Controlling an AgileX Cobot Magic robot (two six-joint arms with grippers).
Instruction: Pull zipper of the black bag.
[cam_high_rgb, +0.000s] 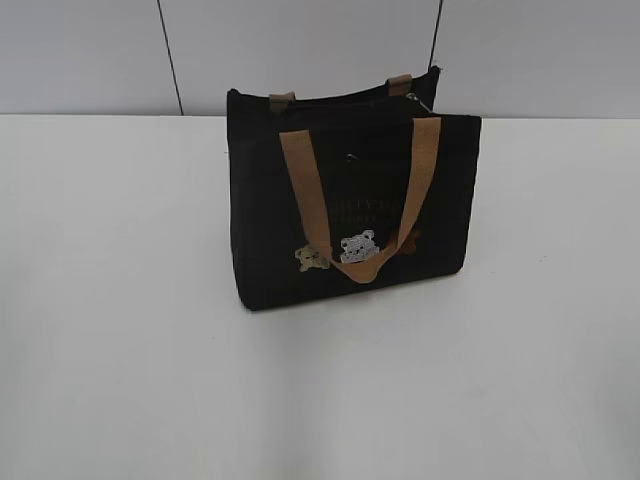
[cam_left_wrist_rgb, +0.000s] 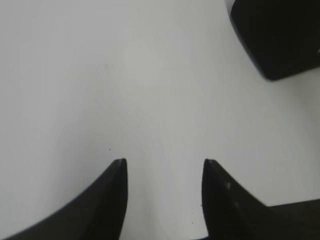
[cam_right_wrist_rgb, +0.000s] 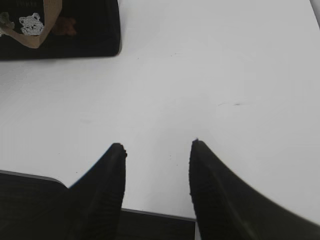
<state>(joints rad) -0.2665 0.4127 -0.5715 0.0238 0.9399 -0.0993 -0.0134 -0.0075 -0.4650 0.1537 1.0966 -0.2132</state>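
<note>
I see the black bag (cam_high_rgb: 350, 200) standing upright toward the far edge of the white bench (cam_high_rgb: 120, 350), roughly midway between its left and right edges, tan handles (cam_high_rgb: 300, 180) draped down its front face. I judge the fabric soft and light, so the body would likely slide or fold if I tug without bracing it. The zipper (cam_high_rgb: 425, 104) shows as a small glint at the far right end of the top seam; too small to read clearly, but that is where I would pinch. My left gripper (cam_left_wrist_rgb: 164, 165) has its fingers spread, holding nothing, over bare bench with a bag corner at upper right. My right gripper (cam_right_wrist_rgb: 157, 147) is likewise spread and empty, well short of the bag.
</note>
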